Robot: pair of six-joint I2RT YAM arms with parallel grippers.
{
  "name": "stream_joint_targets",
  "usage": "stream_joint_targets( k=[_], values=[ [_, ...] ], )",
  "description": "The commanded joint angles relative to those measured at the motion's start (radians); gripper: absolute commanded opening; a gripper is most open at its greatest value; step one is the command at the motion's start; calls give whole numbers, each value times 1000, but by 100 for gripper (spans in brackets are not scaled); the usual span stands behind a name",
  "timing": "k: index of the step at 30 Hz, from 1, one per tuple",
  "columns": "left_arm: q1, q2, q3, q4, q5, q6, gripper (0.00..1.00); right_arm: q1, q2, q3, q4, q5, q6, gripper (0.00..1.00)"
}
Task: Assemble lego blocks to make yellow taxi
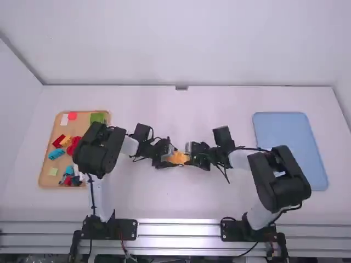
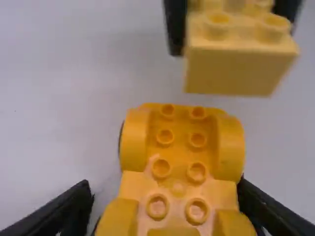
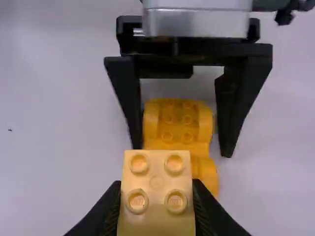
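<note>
My left gripper [image 1: 166,159] and right gripper [image 1: 193,156] face each other mid-table, with the orange-yellow wheeled base [image 1: 178,158] between them. In the left wrist view, my left gripper [image 2: 167,196] is closing on this studded base [image 2: 182,142], one finger along each side. My right gripper [image 3: 156,196] is shut on a pale yellow block [image 3: 156,178] with studs on its upper face. In the left wrist view, that block [image 2: 236,69] hangs apart from the base, beyond its far end. Part of the base is hidden behind the block in the right wrist view.
An orange-brown tray [image 1: 46,174] with loose red, blue, green, yellow and white pieces lies at the left, partly under the left arm. A blue tray [image 1: 288,139] is at the right, with the right arm's elbow over its lower left part.
</note>
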Motion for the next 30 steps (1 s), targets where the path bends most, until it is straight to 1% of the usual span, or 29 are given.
stream_joint_targets(
  k=[1, 2, 3, 4, 5, 8, 10, 12, 13, 14, 17, 20, 23, 26, 30],
  values=[
    [-14, 21, -64, 67, -31, -116, 65, 13, 19, 40, -2, 29, 29, 6],
    [-20, 21, -93, 124, -32, -142, 60, 16, 28, 53, -10, 32, 30, 6],
    [-21, 21, -126, 185, -35, -166, 53, 17, 39, 65, -18, 32, 29, 6],
    [-21, 21, -135, 200, -35, -174, 54, 16, 41, 67, -18, 32, 30, 6],
    [-21, 21, -169, 263, -39, -208, 54, 14, 53, 77, -17, 32, 29, 6],
    [-21, 21, -231, 372, -66, -285, 55, 17, 76, 99, -24, 31, 28, 7],
    [-21, 21, -270, 450, -96, -341, 52, 15, 87, 123, -58, 50, 18, 7],
    [-21, 21, -295, 498, -114, -362, 53, 17, 92, 141, -87, 58, 10, 7],
    [-21, 20, -317, 542, -113, -366, 55, 24, 94, 156, -129, 56, -32, 7],
    [-16, 20, -332, 573, -114, -362, 54, 33, 95, 164, -169, 60, -74, 7],
    [-21, 20, -351, 610, -126, -388, 50, 49, 97, 178, -201, 108, -79, 5],
    [-25, 20, -349, 595, -160, -408, 47, 58, 97, 175, -189, 124, -77, 4],
    [-25, 20, -323, 529, -168, -396, 44, 67, 97, 175, -191, 121, -76, 4],
    [-27, 20, -270, 420, -172, -351, 41, 66, 97, 175, -193, 120, -76, 3],
    [-40, 19, -214, 308, -241, -341, 38, 63, 98, 175, -193, 97, -76, 3]
  ],
)
